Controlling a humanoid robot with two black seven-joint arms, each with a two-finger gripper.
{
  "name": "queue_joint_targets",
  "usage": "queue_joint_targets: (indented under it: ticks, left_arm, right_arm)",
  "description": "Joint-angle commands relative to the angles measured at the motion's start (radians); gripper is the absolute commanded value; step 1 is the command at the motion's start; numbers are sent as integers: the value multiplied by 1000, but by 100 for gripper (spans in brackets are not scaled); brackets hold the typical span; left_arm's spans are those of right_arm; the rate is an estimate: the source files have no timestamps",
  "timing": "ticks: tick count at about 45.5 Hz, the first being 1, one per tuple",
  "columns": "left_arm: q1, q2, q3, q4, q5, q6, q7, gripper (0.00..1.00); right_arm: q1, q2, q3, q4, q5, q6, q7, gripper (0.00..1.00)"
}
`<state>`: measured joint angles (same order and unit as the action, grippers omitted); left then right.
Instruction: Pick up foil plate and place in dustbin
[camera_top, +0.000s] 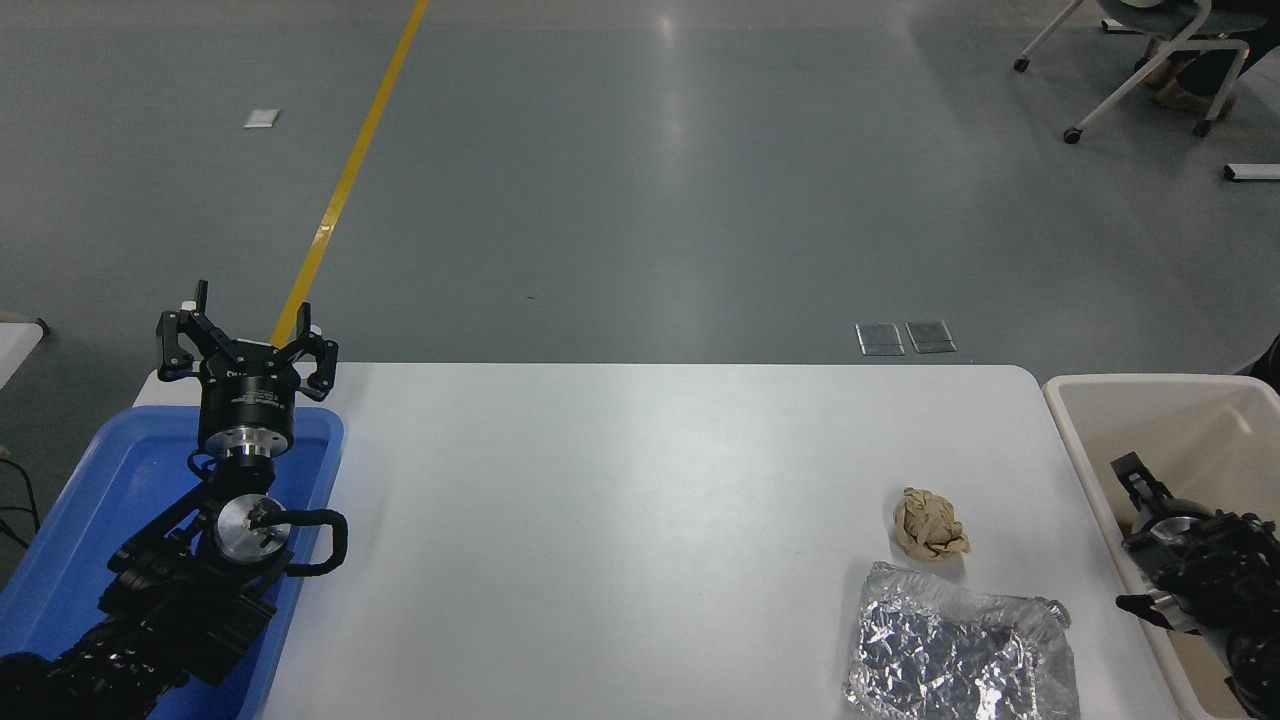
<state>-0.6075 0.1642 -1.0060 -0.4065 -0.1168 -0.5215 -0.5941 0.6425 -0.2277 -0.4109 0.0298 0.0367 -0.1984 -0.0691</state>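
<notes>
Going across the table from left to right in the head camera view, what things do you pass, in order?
Blue tray with the parked left gripper above it → crumpled tan paper ball → foil plate, overlapping the ball's span but reaching further right → cream dustbin with the right gripper over it.

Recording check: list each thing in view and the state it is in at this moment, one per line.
foil plate: lying crinkled on the white table, near its right front, not gripped.
paper ball: crumpled, on the table just beyond the plate.
dustbin: at the table's right end, open-topped.
blue tray: at the table's left end.
left gripper: open, parked above the tray.
right gripper: over the dustbin, fingers unclear.
</notes>
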Motion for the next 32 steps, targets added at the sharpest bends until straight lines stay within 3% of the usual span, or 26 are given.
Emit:
queue_joint_targets:
  ticks: [1,32]
  left_arm:
    - [0,0,0,0,0,0,3,99]
    - [-3,3,4,0,-1,3,-1,99]
  right_arm:
    - [-4,19,-2,-5,2,-30,0,100]
    - [20,13,-3,-2,-17,-15,2,100]
